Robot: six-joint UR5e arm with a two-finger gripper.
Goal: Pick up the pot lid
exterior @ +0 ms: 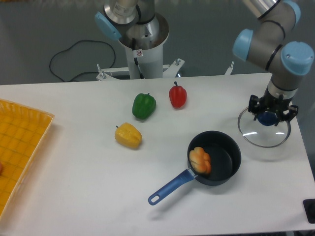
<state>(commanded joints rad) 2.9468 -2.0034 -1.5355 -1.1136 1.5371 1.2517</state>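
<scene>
At the right of the frame, your hand (270, 116) is closed to knob width, gripping the pot lid (264, 138); grasp complete, lift from the desk (78, 182) apparently begun, with further raising left.

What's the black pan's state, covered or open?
Open: its inside and the orange item in it show; the glass lid is off to the side, in the gripper.

UR5e arm (294, 11), one: entering the view between 1 and 2 o'clock, partly cut off by the frame edge. Wrist (300, 55), one: at the lower end of the arm. End effector (269, 114), one, two-fingered: at 3 o'clock in the view, directed toward 7 o'clock, fingers closed in a grip.
</scene>
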